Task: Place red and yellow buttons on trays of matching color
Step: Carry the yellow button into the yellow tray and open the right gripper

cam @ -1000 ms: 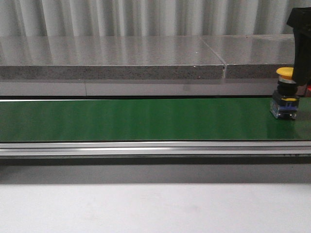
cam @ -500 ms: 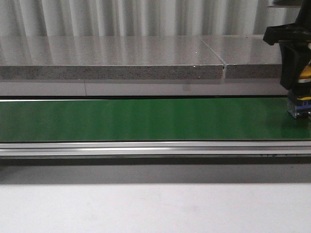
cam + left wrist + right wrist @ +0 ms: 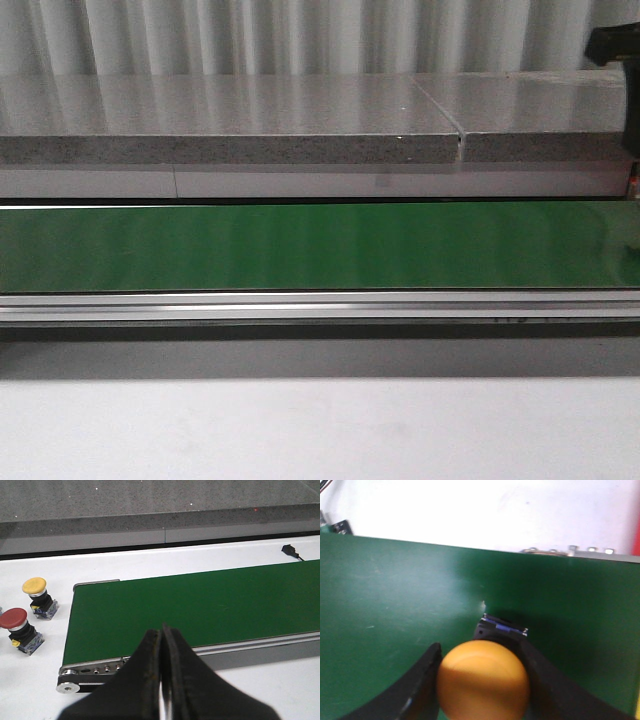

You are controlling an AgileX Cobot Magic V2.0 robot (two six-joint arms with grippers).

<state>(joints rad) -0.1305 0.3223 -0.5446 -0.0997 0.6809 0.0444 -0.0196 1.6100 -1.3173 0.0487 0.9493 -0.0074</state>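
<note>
Right hand [image 3: 482, 690] is pinching the yellow mushroom-cap plastic button [image 3: 483, 680] above the green conveyor belt [image 3: 395, 605], likely for carrying trayward; left hand [image 3: 161, 680] is idling, pressed together.

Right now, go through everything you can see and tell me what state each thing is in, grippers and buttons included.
Left gripper: shut, holding nothing, above the belt's near edge.
Right gripper: shut on the held yellow button, over the belt.
Green conveyor belt: bare in the front view.
Loose yellow button: upright on the white table, beside the belt's end.
Red button: upright on the table, next to it.
</note>
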